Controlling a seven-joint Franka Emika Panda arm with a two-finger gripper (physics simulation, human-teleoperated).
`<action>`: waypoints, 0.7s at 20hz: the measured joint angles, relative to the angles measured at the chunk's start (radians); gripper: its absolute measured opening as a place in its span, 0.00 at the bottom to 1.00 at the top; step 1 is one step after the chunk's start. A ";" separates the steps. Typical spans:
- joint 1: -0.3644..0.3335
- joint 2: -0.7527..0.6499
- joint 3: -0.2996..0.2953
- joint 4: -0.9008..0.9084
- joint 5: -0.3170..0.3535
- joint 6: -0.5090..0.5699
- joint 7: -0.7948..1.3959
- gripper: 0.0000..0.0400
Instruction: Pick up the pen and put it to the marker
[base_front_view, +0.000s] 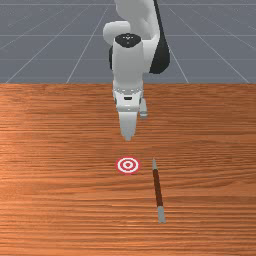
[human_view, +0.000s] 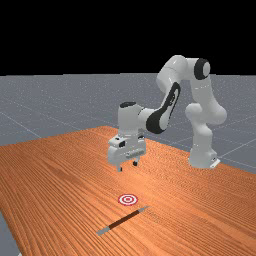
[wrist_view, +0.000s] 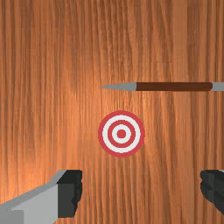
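Observation:
High over the table, my gripper is open in the far view, its two fingertips well apart and nothing between them. The wrist view shows the gripper with a wide gap over bare wood. A slim pen with a brown barrel and grey ends lies flat on the table, its pointed tip toward the arm. The round red-and-white marker is flat on the wood, to the front view's left of the pen's tip and apart from it. In the wrist view the marker lies between the pen and the fingers.
Orange-brown table spreads around the pen and marker. Its far edge, in the front view, runs behind the hand. The arm's base stands at the far view's right.

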 joint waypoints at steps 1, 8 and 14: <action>0.000 0.000 0.000 0.000 0.000 0.000 0.000 0.62; 0.117 -0.106 -0.113 0.048 -0.084 -0.307 0.770 0.20; 0.168 -0.031 -0.190 0.216 -0.022 -0.592 1.403 0.01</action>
